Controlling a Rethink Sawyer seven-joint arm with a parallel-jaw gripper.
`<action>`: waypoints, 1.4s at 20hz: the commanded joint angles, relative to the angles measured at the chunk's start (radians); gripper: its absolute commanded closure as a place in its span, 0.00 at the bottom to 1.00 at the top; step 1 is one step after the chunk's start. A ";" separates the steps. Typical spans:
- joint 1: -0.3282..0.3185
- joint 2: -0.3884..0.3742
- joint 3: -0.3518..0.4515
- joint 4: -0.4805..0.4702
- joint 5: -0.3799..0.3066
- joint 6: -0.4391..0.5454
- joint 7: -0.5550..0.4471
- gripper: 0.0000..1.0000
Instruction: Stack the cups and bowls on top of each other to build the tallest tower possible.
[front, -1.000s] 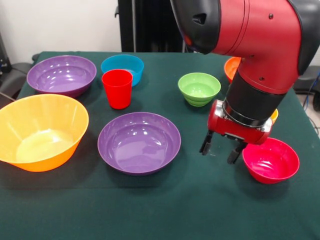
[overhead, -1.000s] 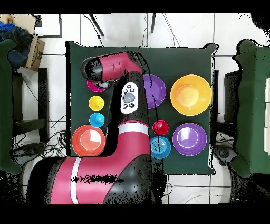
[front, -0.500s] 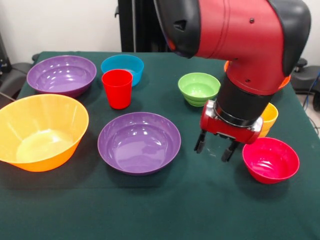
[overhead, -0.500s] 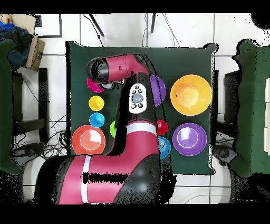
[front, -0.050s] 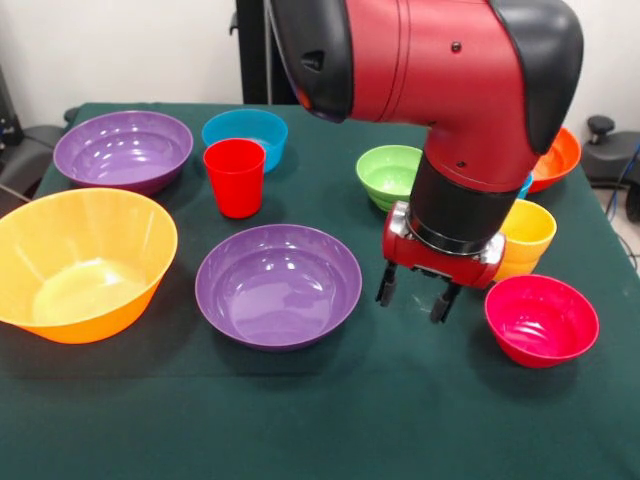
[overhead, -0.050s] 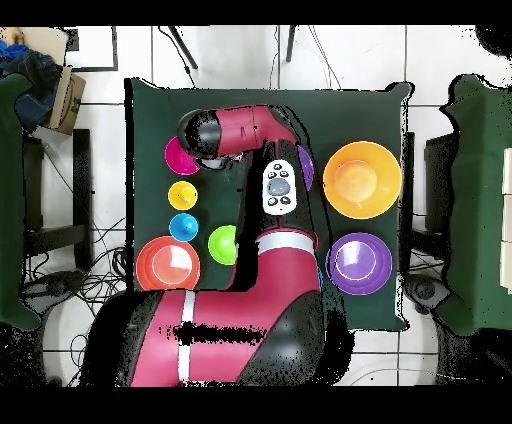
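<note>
Red two-finger gripper (front, -0.050s: 412, 297) hangs over bare green cloth, jaws apart, empty, between the glossy purple plastic bowl (front, -0.050s: 278, 284) and magenta-pink plastic bowl (front, -0.050s: 541, 319). Yellow plastic tumbler (front, -0.050s: 526, 236) upright behind the pink bowl.

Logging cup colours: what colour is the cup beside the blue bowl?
Red, clearest in the front view.

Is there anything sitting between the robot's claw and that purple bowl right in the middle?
Nothing visible does. The gripper hangs open above bare green cloth, just beside the near purple bowl. The pink bowl lies on its other side.
</note>
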 joint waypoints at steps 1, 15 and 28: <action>0.007 0.004 0.095 0.056 -0.071 -0.014 -0.225 0.00; 0.034 0.015 0.072 0.005 -0.089 0.052 -0.237 0.00; 0.037 0.017 0.069 0.001 -0.084 0.059 -0.228 0.00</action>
